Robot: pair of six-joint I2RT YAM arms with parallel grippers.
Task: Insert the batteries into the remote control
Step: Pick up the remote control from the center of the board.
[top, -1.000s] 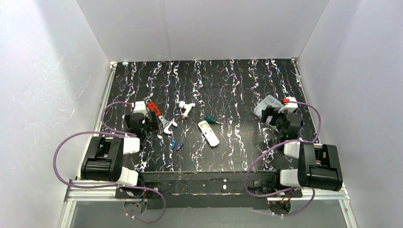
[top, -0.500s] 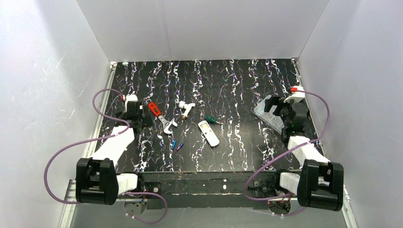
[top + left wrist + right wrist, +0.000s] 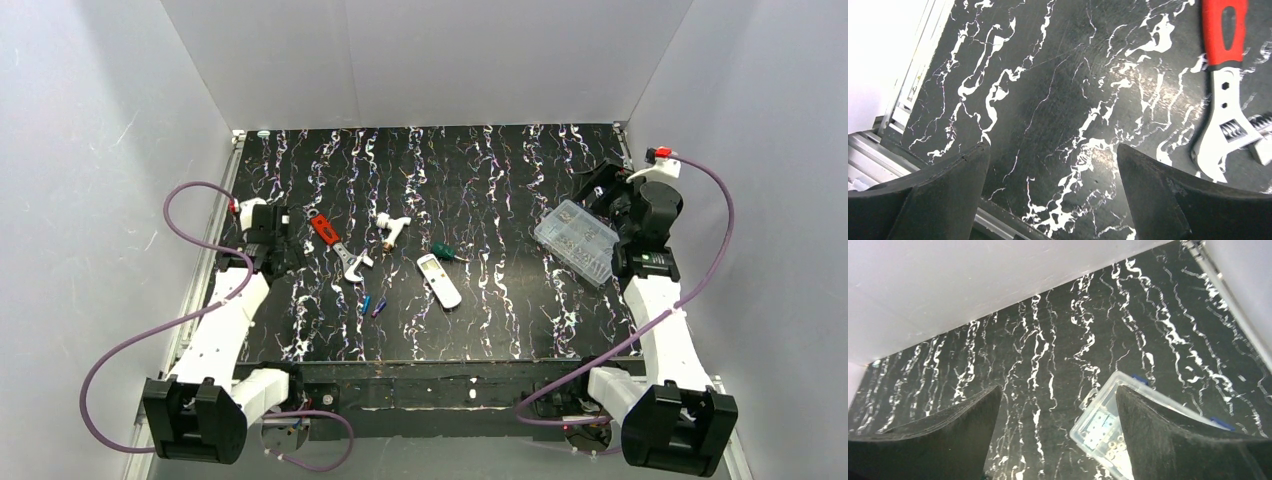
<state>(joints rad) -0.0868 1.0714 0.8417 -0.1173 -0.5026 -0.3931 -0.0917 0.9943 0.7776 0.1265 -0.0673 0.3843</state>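
The remote control point(image 3: 440, 280) is a slim white bar lying flat near the table's middle. The two batteries point(image 3: 372, 305), small and blue-purple, lie side by side just left of it. My left gripper point(image 3: 272, 240) is open and empty, low over the table near its left edge, well left of the batteries; in the left wrist view point(image 3: 1052, 150) only bare tabletop lies between its fingers. My right gripper point(image 3: 605, 190) is open and empty at the far right, above the clear box; the right wrist view point(image 3: 1058, 390) shows nothing held. Neither wrist view shows the remote or the batteries.
A red-handled wrench point(image 3: 340, 250) lies right of my left gripper and also shows in the left wrist view point(image 3: 1223, 100). A white T-shaped fitting point(image 3: 392, 228) and a green-handled screwdriver point(image 3: 445, 252) lie behind the remote. A clear plastic box point(image 3: 578, 238) sits at right point(image 3: 1108, 425). White walls enclose the table.
Both arms have stretched out from their folded pose. My left gripper moved left, away from the wrench. My right gripper moved back and right, past the clear box.
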